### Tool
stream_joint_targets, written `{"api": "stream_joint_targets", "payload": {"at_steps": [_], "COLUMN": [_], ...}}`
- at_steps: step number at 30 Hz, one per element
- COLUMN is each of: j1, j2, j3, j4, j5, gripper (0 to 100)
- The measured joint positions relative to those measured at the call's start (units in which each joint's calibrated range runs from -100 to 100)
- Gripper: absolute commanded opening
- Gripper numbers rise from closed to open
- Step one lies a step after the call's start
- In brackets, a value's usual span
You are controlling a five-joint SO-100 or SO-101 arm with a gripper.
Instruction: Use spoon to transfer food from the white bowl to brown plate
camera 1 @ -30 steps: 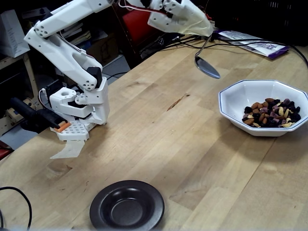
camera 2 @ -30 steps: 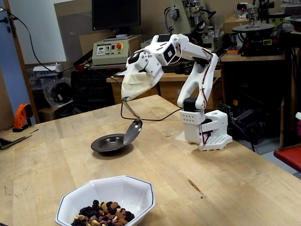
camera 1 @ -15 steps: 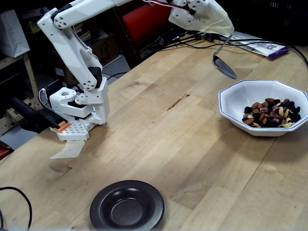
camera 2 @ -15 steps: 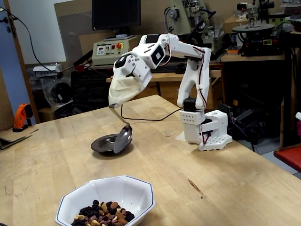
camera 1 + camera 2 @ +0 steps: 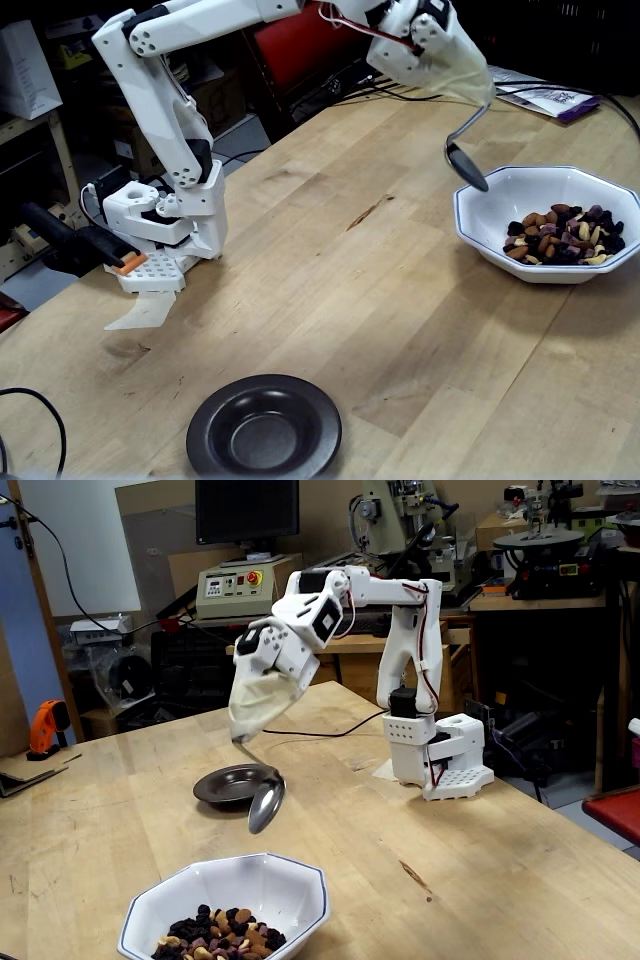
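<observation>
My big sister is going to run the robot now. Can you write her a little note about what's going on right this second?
Gripper: shut on the shiny silver metal spoon, handle end wrapped in pale covering. The spoon hangs in the air by the rim of the white octagonal bowl; its scoop looks empty.
Food: the mix of almonds, cashews and raisins is all in that bowl.
The small round dark brown plate sits empty at the other end of the wooden table.
Done: spoon picked up. Left: scoop, carry to the plate, tip out.
</observation>
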Motion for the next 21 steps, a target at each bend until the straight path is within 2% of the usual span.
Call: {"api": "stream_joint_targets", "payload": {"at_steps": [21], "j1": [0.0], "j2": [1.89], "j3": [-0.08], "j4": [-2.09], "j5": [0.0], "gripper": [4]}}
